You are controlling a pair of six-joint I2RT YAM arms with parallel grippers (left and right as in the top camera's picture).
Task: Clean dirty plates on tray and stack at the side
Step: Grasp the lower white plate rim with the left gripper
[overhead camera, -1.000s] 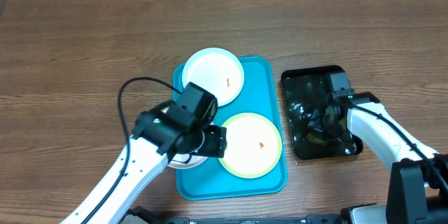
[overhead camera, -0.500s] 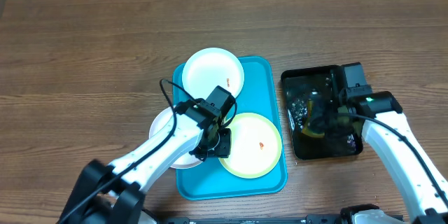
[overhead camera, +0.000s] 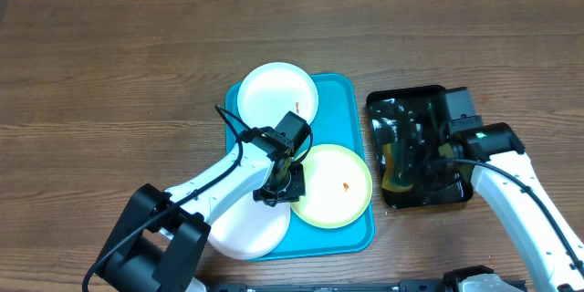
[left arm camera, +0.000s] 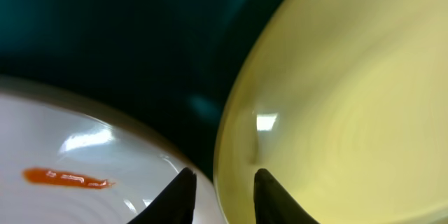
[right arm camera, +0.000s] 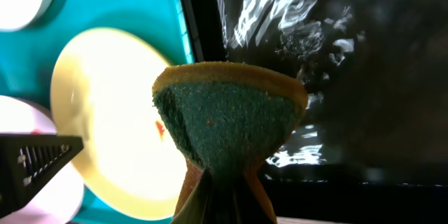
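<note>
The turquoise tray holds a white plate at its far end and the yellow-green plate at its near end, each with an orange speck. A second white plate hangs over the tray's near-left corner. My left gripper is down at the yellow-green plate's left rim. In the left wrist view its jaws stand slightly apart, astride that rim, with one fingertip over the white plate. My right gripper is shut on a green-faced sponge above the black tray.
The glossy black tray holds wet streaks and sits right of the turquoise tray. Bare wooden table lies to the left and at the back. My left arm's cable loops over the tray's left edge.
The near white plate has slid toward the front edge, and the yellow-green plate has shifted slightly right. My left gripper stays at its rim. My right gripper has moved a little left with the sponge.
</note>
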